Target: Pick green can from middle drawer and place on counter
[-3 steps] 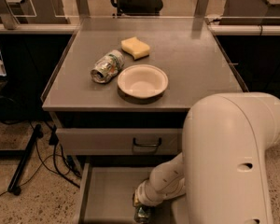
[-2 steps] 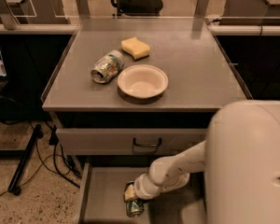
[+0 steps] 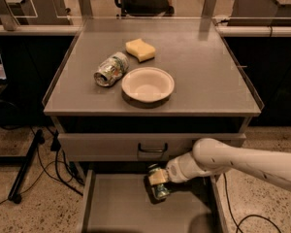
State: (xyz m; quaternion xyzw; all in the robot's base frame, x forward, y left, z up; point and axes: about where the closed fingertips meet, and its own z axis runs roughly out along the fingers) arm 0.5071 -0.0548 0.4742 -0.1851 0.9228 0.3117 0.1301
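Between the jaws of the gripper (image 3: 156, 182), the green can (image 3: 160, 190) is sitting clamped, roughly on its side, low over the floor of the middle drawer (image 3: 116, 208) beneath them. A good lift is, I judge, drawing the can outward first, clearing the drawer front (image 3: 106, 147) just above the jaws. It is then rising to the counter (image 3: 211, 74) well above them, aiming for bare metal beside the bowl (image 3: 148, 84), away from the pale can (image 3: 110, 69).

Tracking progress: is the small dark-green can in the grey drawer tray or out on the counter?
In: the small dark-green can is over the open grey drawer tray, gripper clamped on it; lifted or resting, cannot tell.
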